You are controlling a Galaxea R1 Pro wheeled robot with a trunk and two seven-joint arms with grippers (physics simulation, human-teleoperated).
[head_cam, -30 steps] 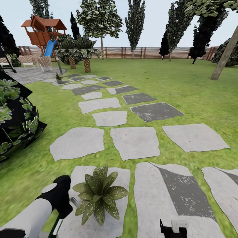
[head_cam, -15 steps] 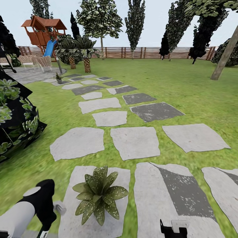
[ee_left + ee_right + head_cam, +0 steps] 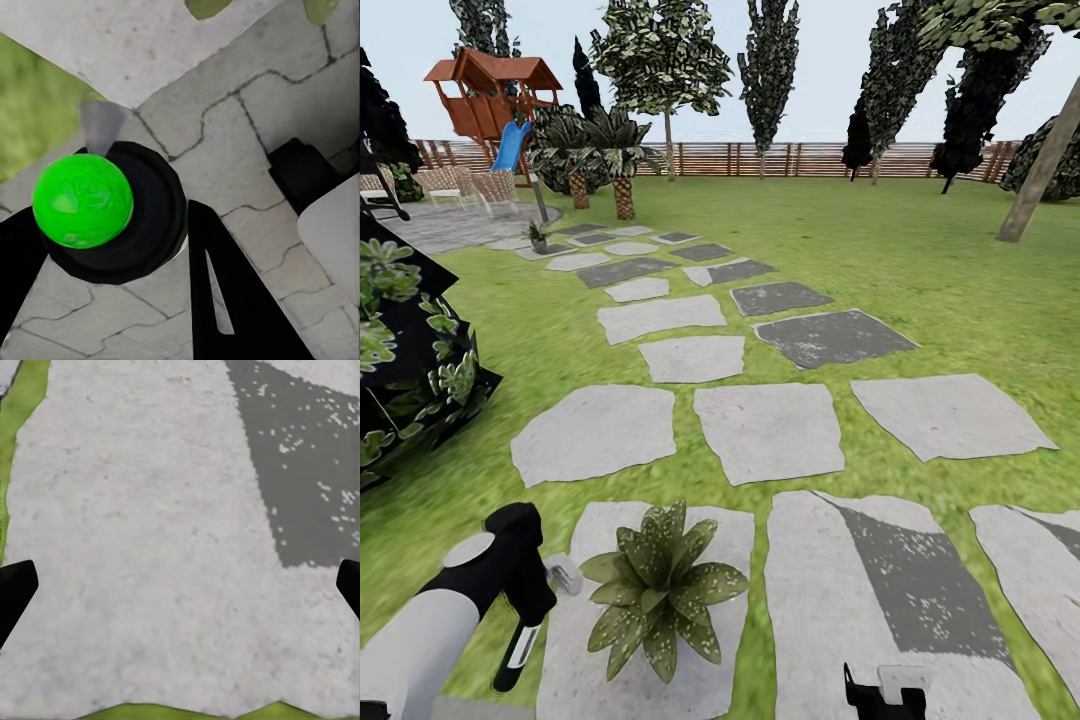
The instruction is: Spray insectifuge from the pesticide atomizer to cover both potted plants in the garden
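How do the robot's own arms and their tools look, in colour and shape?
The left arm is a white rounded tube ending in a glossy black wrist with a pale oval patch. The left tool has flat, black, wedge-shaped fingers. The right tool shows a black body with a white block.

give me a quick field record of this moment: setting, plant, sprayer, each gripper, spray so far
setting: garden lawn with grey stepping stones, wooden fence at the back
potted plant: low leafy rosette on a near stone, whitish specks on its leaves
pesticide atomizer: held by the left gripper, pale nozzle tip beside the plant, green round part between the fingers
right gripper: open, above bare stone
second small plant: far off by the patio, too small to judge
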